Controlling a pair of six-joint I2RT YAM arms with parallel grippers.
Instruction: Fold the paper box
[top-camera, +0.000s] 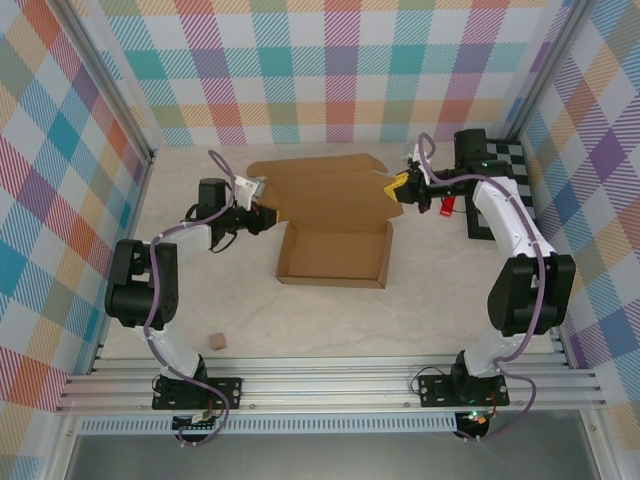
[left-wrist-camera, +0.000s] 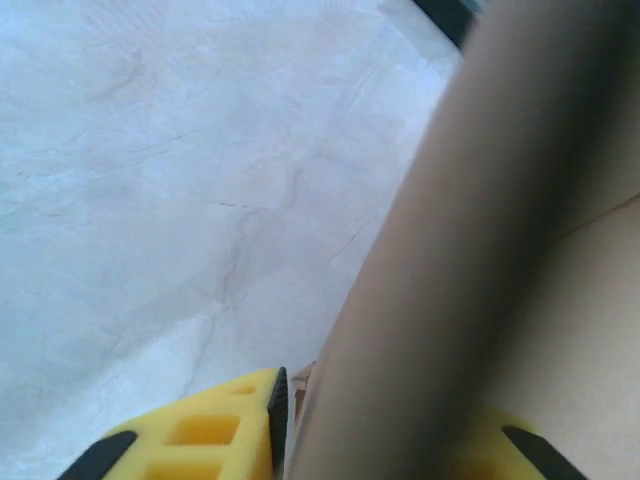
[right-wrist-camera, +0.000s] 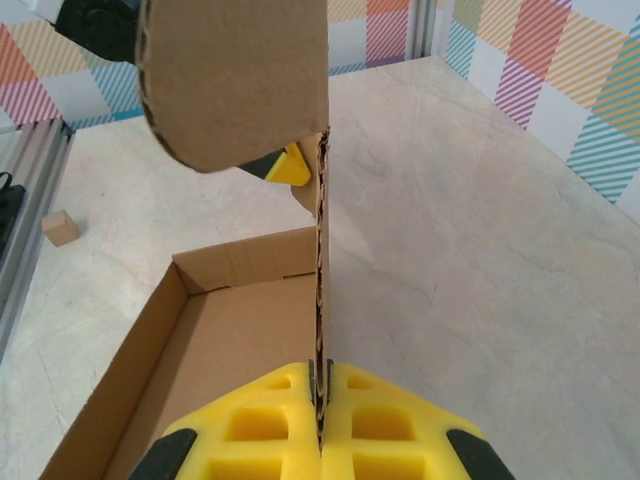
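The paper box (top-camera: 335, 252), plain brown cardboard, lies mid-table as a shallow tray with its lid panel (top-camera: 325, 190) spread toward the back. My left gripper (top-camera: 262, 213) is at the lid's left side flap. In the left wrist view that blurred flap (left-wrist-camera: 450, 280) runs between the yellow fingers (left-wrist-camera: 200, 440), with the jaws still closing onto it. My right gripper (top-camera: 398, 184) is shut on the lid's right flap, whose thin edge (right-wrist-camera: 322, 290) stands upright out of the pressed-together pads (right-wrist-camera: 320, 385). A rounded flap (right-wrist-camera: 235, 80) hangs in front of that camera.
A tiny tan cube (top-camera: 216, 341) lies near the front left, also in the right wrist view (right-wrist-camera: 59, 228). A black-and-white checkered board (top-camera: 505, 170) sits back right beside a small red item (top-camera: 447, 206). Plaid walls close in three sides.
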